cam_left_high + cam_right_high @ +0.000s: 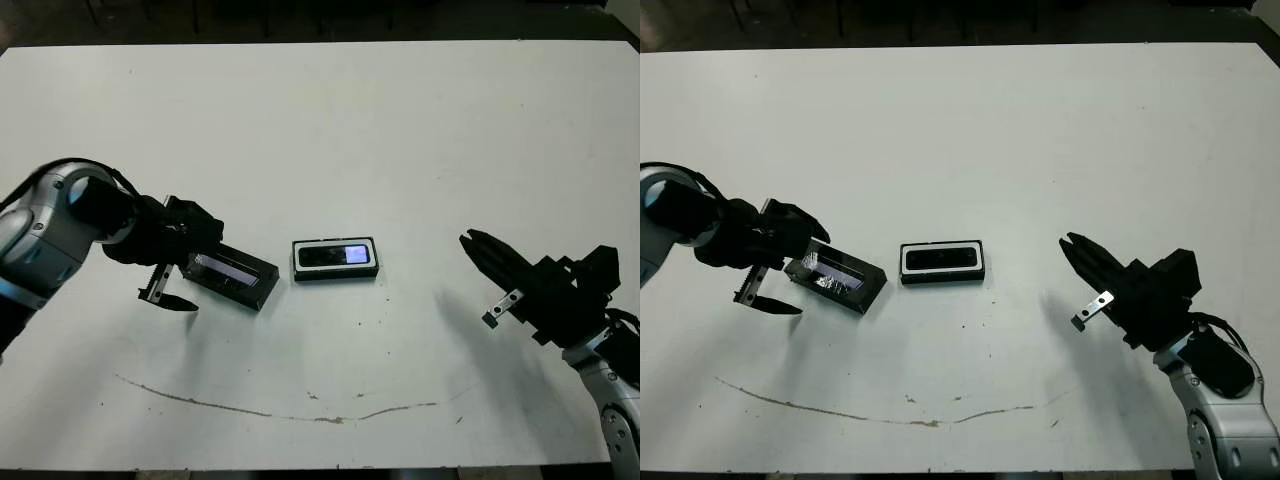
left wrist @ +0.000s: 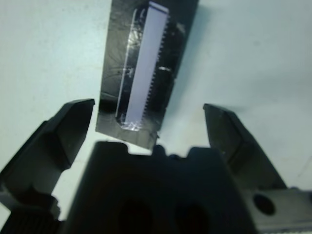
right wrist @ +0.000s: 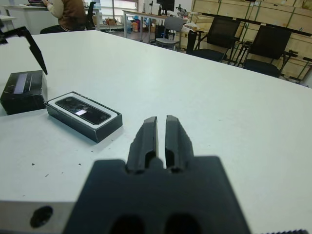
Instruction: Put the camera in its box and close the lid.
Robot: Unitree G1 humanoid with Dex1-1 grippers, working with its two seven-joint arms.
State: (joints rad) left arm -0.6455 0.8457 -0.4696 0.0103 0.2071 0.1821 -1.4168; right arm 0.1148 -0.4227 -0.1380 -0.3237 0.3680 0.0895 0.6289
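On the left, my left hand [image 1: 172, 292] hangs over the near-left part of the white bench [image 1: 320, 120] with its two black fingers spread wide and holding nothing. Its far finger is at the left end of the flat black rectangular lid with the glossy window strip [image 1: 232, 275], and the near finger is on my side of it, so the lid's end sits about between them; I cannot tell if a finger touches it. The lid lies on the bench, turned at an angle.

Just to the right of the lid, near but apart, stands the small shallow black box with the white lining [image 1: 335, 260]. The slim black camera with the small lit screen [image 1: 336, 254] lies already inside it, flat.

On the right, well apart from the box, my right hand [image 3: 156, 139] has its fingers almost together and is empty.

I judge the step in hand is taking the lid. The next move calls for closing the left fingers on it, lifting, turning it square to the box and lowering it on.
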